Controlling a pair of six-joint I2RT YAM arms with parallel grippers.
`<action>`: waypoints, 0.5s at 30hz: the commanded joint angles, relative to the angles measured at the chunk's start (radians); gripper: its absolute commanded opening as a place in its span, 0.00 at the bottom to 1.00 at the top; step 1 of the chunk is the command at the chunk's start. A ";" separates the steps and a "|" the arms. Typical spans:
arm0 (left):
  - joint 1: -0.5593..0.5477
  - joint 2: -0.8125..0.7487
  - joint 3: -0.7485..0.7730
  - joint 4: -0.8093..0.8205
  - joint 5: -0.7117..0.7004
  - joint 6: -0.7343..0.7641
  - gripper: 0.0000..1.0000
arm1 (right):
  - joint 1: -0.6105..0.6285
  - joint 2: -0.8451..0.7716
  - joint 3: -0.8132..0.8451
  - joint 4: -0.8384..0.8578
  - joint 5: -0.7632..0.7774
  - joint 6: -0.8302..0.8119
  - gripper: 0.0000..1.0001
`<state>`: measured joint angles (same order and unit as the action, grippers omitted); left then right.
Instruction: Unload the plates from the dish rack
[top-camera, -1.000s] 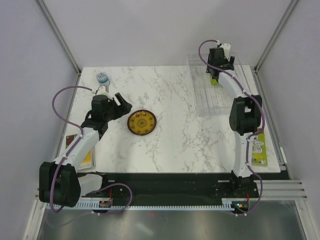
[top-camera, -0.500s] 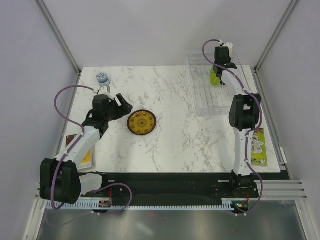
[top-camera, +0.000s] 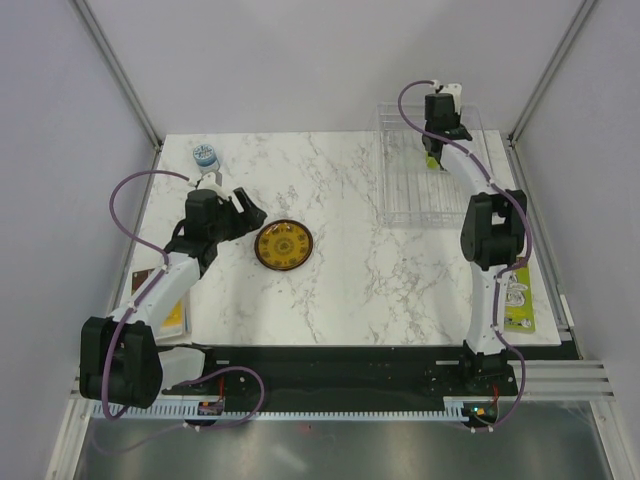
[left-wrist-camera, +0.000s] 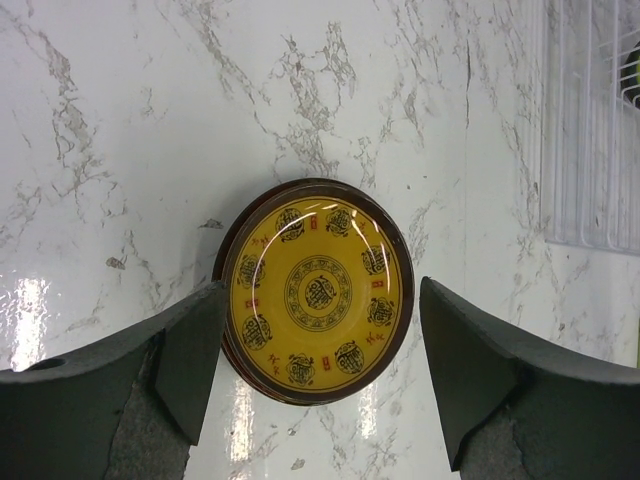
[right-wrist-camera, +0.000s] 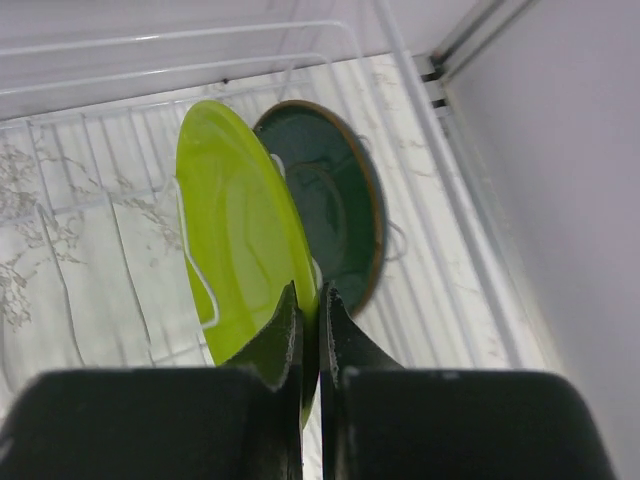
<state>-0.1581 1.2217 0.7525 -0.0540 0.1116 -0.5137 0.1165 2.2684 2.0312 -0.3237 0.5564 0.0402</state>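
top external view, looking down on a white marble table (top-camera: 350, 290) with an arm on each side. the left gripper (top-camera: 247, 207) sits at centre left of the frame, its jaws spread wide and holding nothing. just to its lower right, the amber-brown plate (top-camera: 283, 245) lies flat and face up on the table, showing a yellow patterned centre. a small blue-grey container (top-camera: 205, 155) stands near the upper left corner of the table. the dish rack (top-camera: 410, 200), made of thin clear wire, lies at the upper right. the right gripper (top-camera: 432, 150) reaches down into its far end. a green-and-white printed card (top-camera: 517, 300) lies along the right edge of the table.

left wrist view: the two dark fingers (left-wrist-camera: 195, 350) frame the amber-brown plate from the lower left and lower right, their tips about in line with its rim. whether they touch it cannot be told.

right wrist view: the jaws are almost closed, pinching the near rim of the lime green plate (right-wrist-camera: 235, 240) at the bottom centre of the frame. this plate stands on edge among the rack wires. the dark teal plate (right-wrist-camera: 345, 210) stands on edge just behind it, to its right, partly hidden by it.
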 joint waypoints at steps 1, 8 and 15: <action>-0.003 -0.014 0.024 0.003 0.017 0.049 0.84 | 0.106 -0.217 -0.044 0.101 0.276 -0.120 0.00; -0.011 -0.039 0.019 -0.007 0.028 0.050 0.84 | 0.222 -0.482 -0.233 0.131 0.432 -0.141 0.00; -0.012 -0.062 0.016 0.031 0.128 0.029 0.84 | 0.374 -0.757 -0.564 -0.002 -0.036 0.194 0.01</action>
<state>-0.1658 1.2026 0.7525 -0.0727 0.1562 -0.5030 0.4480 1.6215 1.6085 -0.2596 0.7807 0.0017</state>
